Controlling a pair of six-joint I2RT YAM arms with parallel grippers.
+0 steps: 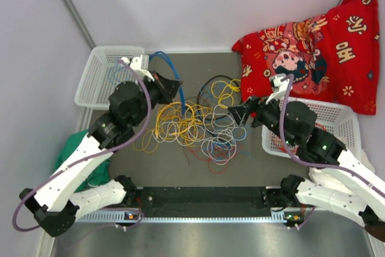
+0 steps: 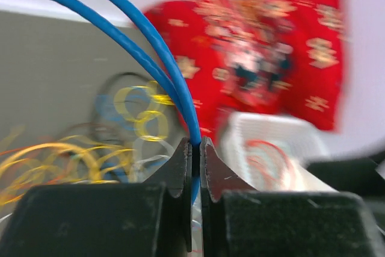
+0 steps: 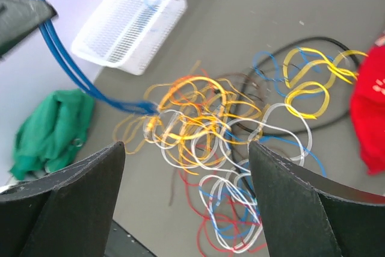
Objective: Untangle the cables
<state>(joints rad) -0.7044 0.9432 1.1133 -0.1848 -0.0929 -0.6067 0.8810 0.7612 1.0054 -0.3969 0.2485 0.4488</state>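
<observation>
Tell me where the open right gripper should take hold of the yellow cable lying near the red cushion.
Grip the yellow cable on its outermost loop, the bend nearest the red cushion, coming straight down from above. That loop lies flat, apart from the dense pile, so the open right gripper could probably close on it alone.

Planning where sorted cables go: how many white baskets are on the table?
2. The left basket sits at the far left corner, beyond the left arm. The right basket sits beside the red cushion, partly hidden by the right arm. No others show.
</observation>
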